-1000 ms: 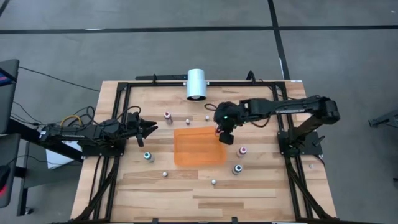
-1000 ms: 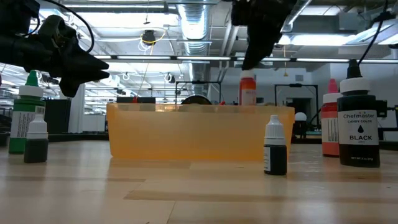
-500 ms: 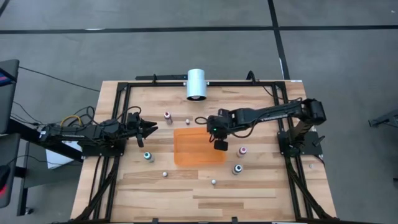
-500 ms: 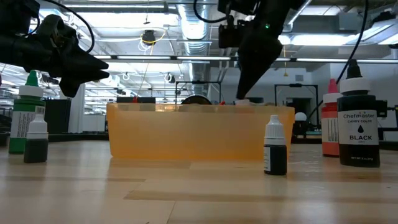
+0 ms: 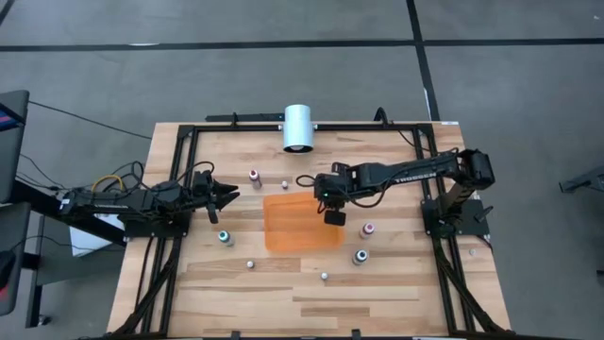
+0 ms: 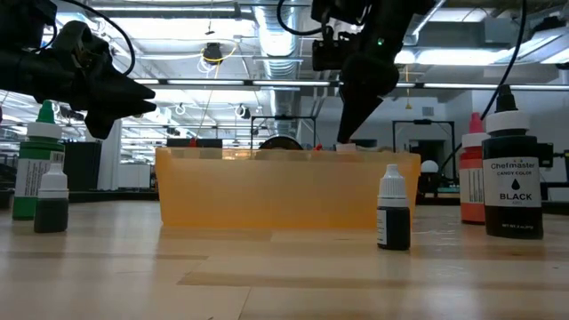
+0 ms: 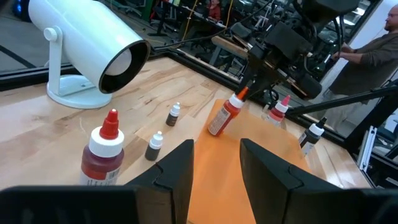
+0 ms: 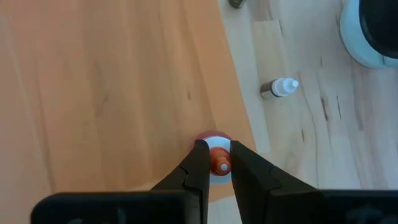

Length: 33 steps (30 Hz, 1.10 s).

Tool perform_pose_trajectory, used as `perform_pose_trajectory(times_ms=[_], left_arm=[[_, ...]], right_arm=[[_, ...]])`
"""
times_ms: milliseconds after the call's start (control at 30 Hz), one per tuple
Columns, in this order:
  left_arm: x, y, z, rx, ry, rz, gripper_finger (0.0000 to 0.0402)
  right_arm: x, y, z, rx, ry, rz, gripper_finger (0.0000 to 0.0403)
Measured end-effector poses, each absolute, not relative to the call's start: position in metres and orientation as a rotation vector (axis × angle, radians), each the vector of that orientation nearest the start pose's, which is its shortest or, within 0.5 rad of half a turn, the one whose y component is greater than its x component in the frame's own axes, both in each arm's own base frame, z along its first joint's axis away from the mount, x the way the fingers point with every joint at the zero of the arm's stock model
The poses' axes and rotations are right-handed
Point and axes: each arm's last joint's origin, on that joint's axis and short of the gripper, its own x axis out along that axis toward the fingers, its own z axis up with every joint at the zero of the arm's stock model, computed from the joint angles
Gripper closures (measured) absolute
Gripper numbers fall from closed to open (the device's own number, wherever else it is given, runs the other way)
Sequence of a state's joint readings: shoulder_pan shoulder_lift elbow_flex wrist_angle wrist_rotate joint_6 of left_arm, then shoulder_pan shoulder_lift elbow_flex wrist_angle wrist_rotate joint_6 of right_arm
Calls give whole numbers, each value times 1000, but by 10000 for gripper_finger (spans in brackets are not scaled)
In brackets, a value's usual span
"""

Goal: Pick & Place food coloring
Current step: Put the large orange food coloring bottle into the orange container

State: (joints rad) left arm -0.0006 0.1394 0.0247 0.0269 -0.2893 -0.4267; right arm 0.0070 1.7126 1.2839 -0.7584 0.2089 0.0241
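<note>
My right gripper (image 5: 332, 210) (image 8: 215, 167) stands over the far right part of the flat orange tray (image 5: 293, 227), shut on an orange-topped food coloring bottle (image 7: 222, 115). In the low view only the bottle's top (image 6: 345, 147) shows above the tray's wall. More bottles stand on the wood around the tray: a red-topped one (image 5: 254, 176), a green-topped one (image 5: 225, 237), a pink-topped one (image 5: 367, 229) and a dark one (image 5: 360, 256). My left gripper (image 5: 226, 194) (image 7: 214, 162) waits open at the table's left side, pointing toward the tray. My right gripper pinches the bottle's orange tip (image 8: 218, 167) between its two fingers, just above the white collar. The fingers come from above, pointing down. The bottle hangs tilted below them, with its base (image 7: 214, 130) down inside the tray.
The big white cylinder (image 5: 298, 127) lies on its stand at the far edge. Small dark bottles (image 5: 250, 264) (image 5: 324, 276) (image 5: 284, 183) dot the wood. A black-labelled bottle (image 6: 511, 182) and a green one (image 6: 34, 169) flank the tray in the low view. A person (image 7: 379, 50) stands beyond the table.
My right gripper has come down. The orange-topped bottle it holds, earlier clear above the tray wall, has sunk behind it until only its top shows.
</note>
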Motion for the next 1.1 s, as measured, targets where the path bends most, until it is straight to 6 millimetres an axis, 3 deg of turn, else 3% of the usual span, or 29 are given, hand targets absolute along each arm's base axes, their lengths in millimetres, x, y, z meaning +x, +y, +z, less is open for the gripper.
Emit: perform_pose_trajectory(times_ms=[1100], left_arm=[[104,8,163,-410,24,304,280]], right_arm=[[336,-3,230,-140,1239,-161,346]])
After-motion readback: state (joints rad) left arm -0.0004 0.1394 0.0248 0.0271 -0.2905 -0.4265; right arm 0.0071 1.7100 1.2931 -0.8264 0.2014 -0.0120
